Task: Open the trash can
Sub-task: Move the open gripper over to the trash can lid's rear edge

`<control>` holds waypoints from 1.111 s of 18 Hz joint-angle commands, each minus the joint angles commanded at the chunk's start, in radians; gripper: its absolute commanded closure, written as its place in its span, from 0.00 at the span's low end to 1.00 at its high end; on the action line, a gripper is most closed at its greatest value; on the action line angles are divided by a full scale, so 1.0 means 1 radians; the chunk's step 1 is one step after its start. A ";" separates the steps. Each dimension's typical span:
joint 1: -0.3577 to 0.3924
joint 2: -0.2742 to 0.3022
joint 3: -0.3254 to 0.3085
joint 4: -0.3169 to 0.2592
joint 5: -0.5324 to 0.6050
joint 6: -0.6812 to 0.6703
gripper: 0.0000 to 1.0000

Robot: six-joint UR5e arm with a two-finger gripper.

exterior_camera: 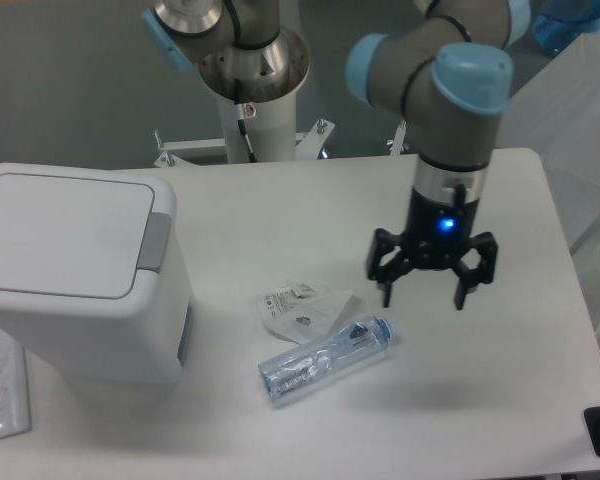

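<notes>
White trash can — grey tab, black pincer

Trash can: large boxy white bin, upright at table's left, flat lid shut, grey tab facing right.

bright even overhead light, soft faint shadows, slightly soft focus, mild noise

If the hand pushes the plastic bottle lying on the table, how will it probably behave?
The bottle lies on its side, so it may roll. It looks clear and empty, so it is probably light and would slide easily. Its thin walls might dent under the open hand.
</notes>
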 joint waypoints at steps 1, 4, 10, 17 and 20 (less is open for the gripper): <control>-0.014 0.000 0.012 0.000 -0.026 -0.025 0.00; -0.023 0.017 0.029 0.000 -0.103 -0.110 0.00; -0.069 0.086 0.012 -0.015 -0.144 -0.169 0.00; -0.152 0.238 -0.129 -0.029 -0.146 -0.190 0.00; -0.154 0.250 -0.192 -0.023 -0.140 -0.187 0.00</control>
